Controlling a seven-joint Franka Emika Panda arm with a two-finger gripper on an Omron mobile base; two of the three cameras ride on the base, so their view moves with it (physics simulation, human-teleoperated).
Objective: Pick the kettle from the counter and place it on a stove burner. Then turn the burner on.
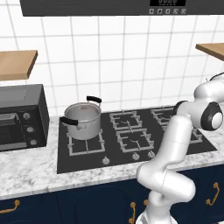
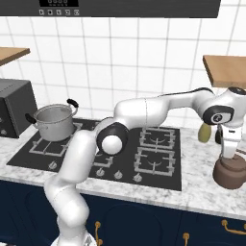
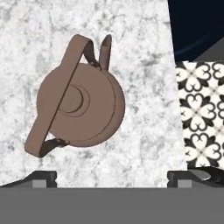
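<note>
The brownish-copper kettle [image 2: 232,175] stands on the speckled marble counter [image 2: 202,191] just right of the black stove [image 2: 120,166]. My gripper [image 2: 229,154] hangs above it, pointing down, still off to the side of its handle. Seen from above in the hand view, the kettle [image 3: 81,105] shows its round lid, arched handle and short spout, left of centre on the counter [image 3: 140,144]. My gripper [image 3: 114,178] is open; its fingertips [image 3: 41,177] stand wide apart with nothing between them. The stove's nearest free burner [image 2: 154,161] lies to the kettle's left, with knobs [image 2: 138,178] along the front edge.
A steel pot [image 1: 83,120] with black handles sits on the stove's back-left burner. A dark oven [image 1: 22,116] stands on the counter at far left. A yellow-green object [image 2: 205,133] is behind the kettle. Wooden shelves [image 2: 226,69] hang above. The counter's edge and patterned floor [image 3: 199,118] are near the kettle.
</note>
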